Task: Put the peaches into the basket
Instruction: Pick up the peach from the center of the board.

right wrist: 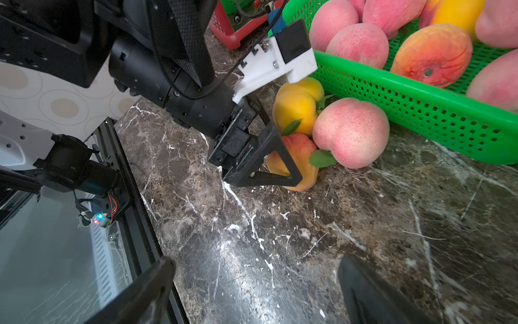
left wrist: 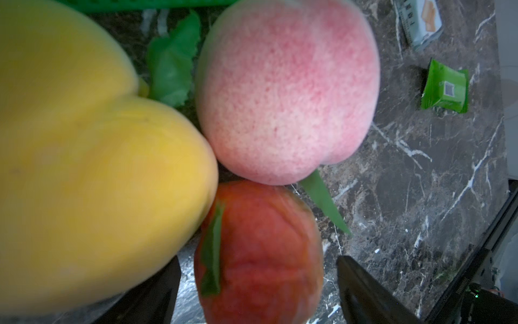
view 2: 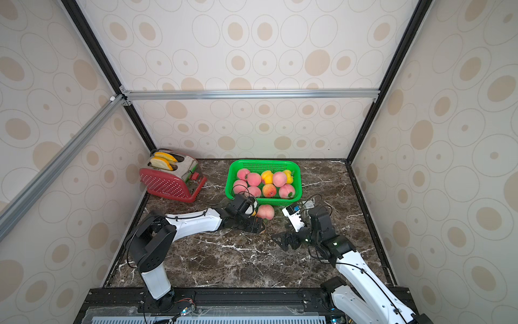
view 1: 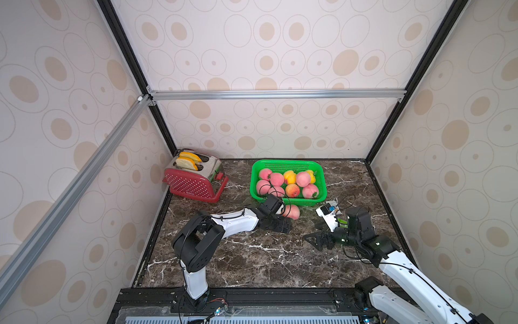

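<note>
Right wrist view: orange-red peach on the table, just outside the green basket (already piled with peaches).
It touches a pink peach, yellow peach right beside; left fingers straddle it, spread, not pinching; right fingers wide apart, empty.

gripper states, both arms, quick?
Left gripper: open, jaws either side of the orange-red peach, gaps visible, not gripping it.
Right gripper: open, holding nothing.
</note>
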`<state>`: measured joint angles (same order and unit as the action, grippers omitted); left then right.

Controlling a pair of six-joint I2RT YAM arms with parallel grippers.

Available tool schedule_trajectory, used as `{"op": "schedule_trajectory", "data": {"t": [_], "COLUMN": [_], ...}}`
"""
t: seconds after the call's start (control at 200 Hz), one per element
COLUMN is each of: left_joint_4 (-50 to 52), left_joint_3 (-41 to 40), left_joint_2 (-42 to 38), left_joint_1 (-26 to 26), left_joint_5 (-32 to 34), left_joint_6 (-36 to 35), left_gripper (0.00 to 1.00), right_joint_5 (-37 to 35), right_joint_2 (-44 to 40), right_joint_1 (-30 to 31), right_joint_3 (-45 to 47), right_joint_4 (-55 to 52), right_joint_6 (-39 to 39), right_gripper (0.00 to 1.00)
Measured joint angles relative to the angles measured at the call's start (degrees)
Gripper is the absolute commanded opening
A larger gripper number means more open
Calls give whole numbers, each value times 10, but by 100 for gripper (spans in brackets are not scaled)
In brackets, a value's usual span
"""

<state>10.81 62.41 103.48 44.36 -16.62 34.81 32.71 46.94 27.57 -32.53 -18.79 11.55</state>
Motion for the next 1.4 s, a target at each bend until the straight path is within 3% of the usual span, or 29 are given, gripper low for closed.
{"op": "schedule_trajectory", "data": {"t": [0.511, 0.636, 0.991, 1.402], "left_joint_4": [-10, -11, -11, -6], "left_joint_3": [0, 0, 0, 0], "left_joint_2": [15, 16, 16, -4], "left_joint_1": [0, 0, 0, 9], "left_joint_5": [-13, -17, -25, -24], "left_joint_6": [5, 6, 6, 7], "left_gripper": [77, 68, 62, 62], "right_joint_5": [-30, -48, -78, -89], "right_joint_2": [-10, -26, -49, -57], "right_joint_1": [0, 0, 0, 0], "right_joint_3": [0, 0, 2, 2], "right_joint_4": [-2, -3, -5, -6], "right_joint_6": [0, 0, 0, 0], "right_gripper": [96, 97, 97, 97]}}
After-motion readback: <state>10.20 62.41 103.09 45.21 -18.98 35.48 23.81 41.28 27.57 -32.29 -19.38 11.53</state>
